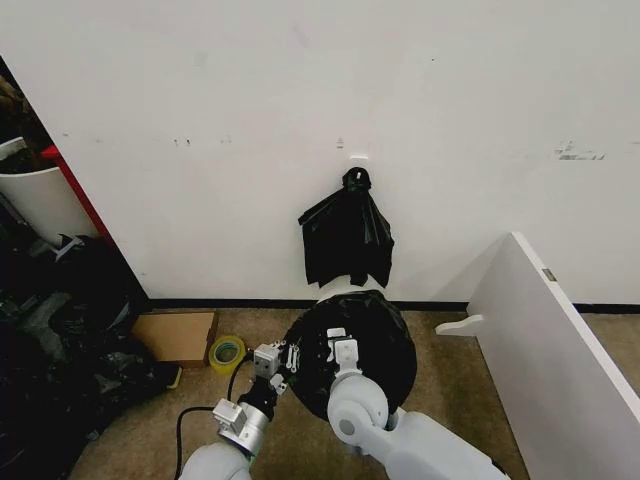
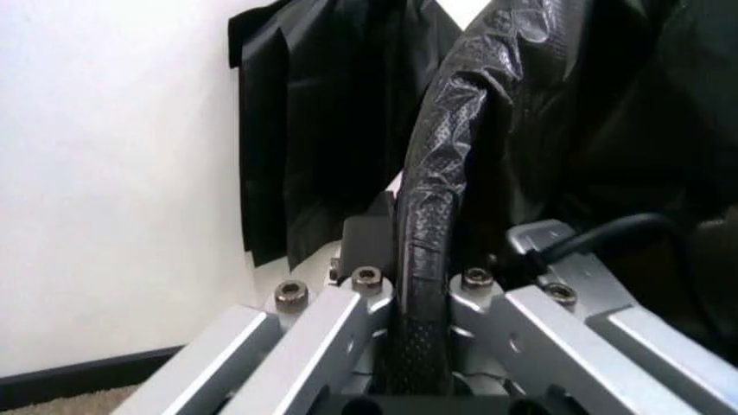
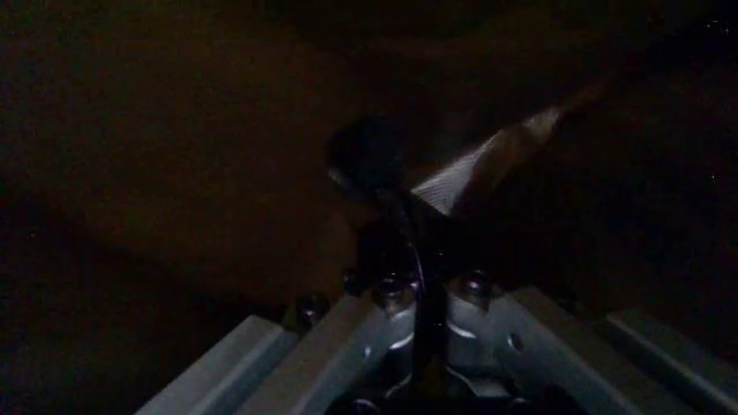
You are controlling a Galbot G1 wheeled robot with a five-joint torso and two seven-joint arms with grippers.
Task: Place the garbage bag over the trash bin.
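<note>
The glossy black garbage bag (image 1: 365, 345) is draped over the trash bin (image 1: 341, 293), of which just a cream-white sliver shows at the far side, near the wall. My left gripper (image 1: 274, 362) sits at the bag's left rim. In the left wrist view the left gripper (image 2: 421, 290) is shut on a rolled strip of the bag (image 2: 436, 190). My right gripper (image 1: 342, 351) is down in the bag's top. In the dark right wrist view the right gripper (image 3: 424, 285) is shut on thin black film.
A smaller knotted black plastic bunch (image 1: 347, 235) hangs on the wall behind. A cardboard box (image 1: 175, 335) and a yellow tape roll (image 1: 227, 352) lie to the left, beside dark clutter (image 1: 60, 340). A white board (image 1: 560, 340) leans at the right.
</note>
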